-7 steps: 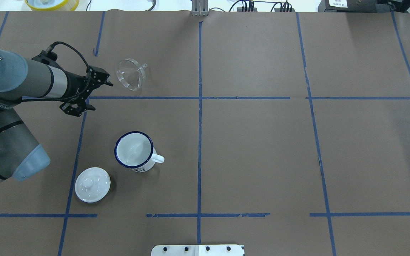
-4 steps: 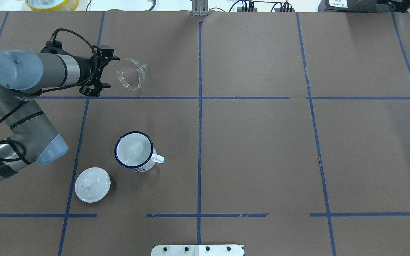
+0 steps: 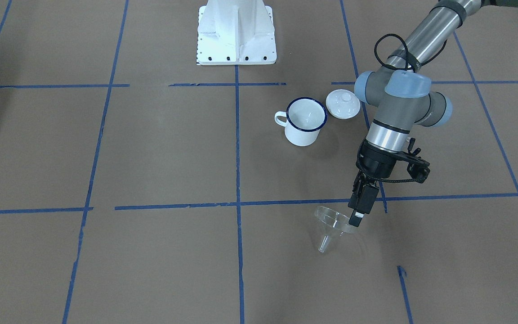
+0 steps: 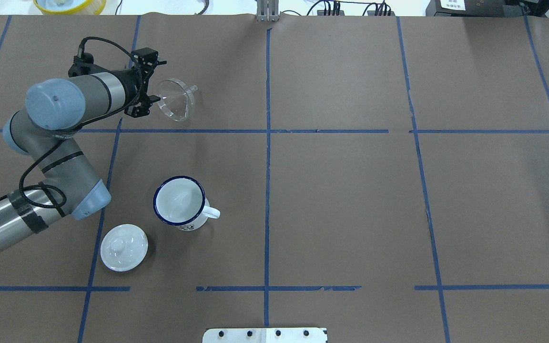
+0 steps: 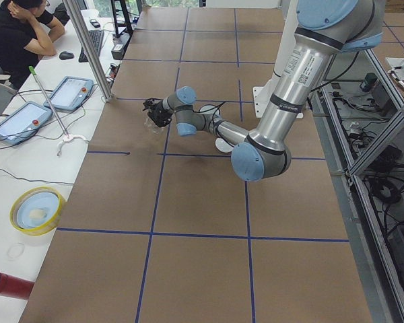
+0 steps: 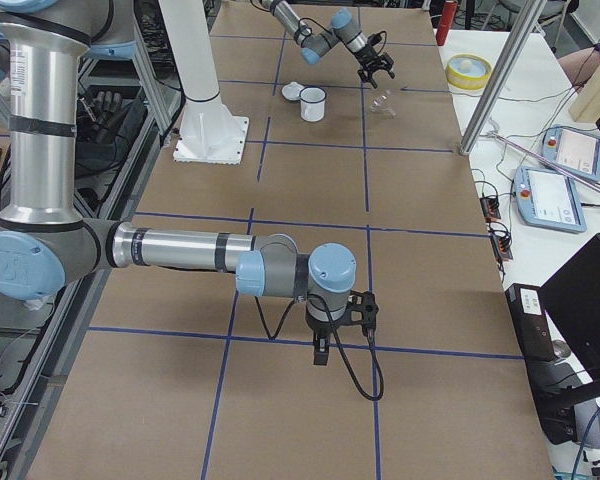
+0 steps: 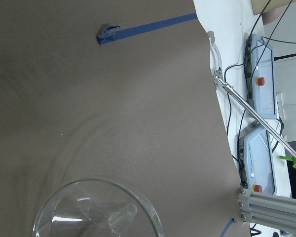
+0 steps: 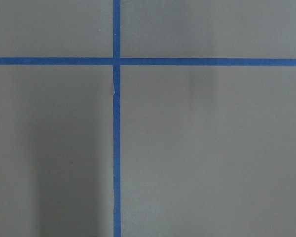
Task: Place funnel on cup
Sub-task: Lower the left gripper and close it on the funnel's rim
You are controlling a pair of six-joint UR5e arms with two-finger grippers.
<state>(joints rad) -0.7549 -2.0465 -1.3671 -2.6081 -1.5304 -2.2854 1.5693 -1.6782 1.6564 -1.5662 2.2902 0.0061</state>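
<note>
Brown paper, marked off with a blue tape grid [image 4: 267, 200], is laid over the table [image 4: 350, 205]. Operator consoles [image 5: 17, 121] are set on a white bench past the edge opposite the robot.

Item 1, funnel [image 4: 175, 99]: clear plastic, laid on its side on the paper in the robot's left half, across a tape line from the cup. Its long axis is set roughly along the table's length. The spout is turned toward the centre line and slightly away from the robot, and the wide mouth is turned toward the left arm. The mouth is looked into directly by the left wrist camera, with the spout seen through the cone.

Item 2, cup [image 4: 179, 202]: upright, empty, handle toward the centre line, well apart from the funnel. A round white lid [image 4: 123, 247] is laid near it, knob up.

Item 3, left gripper [image 4: 158, 81]: jaws spread wide, nothing held, set at the funnel's mouth with one finger just at the rim. Whether contact is made cannot be told.

Item 4, right gripper [image 6: 321, 356]: held over bare paper, well apart from every item. It is spread wide.

Judgement: the approach to the grasp is in hand, and no part of the placing is done. The left arm is by far the nearer, and a short advance along the funnel's axis is judged enough for the rim wall to be taken between the jaws.
</note>
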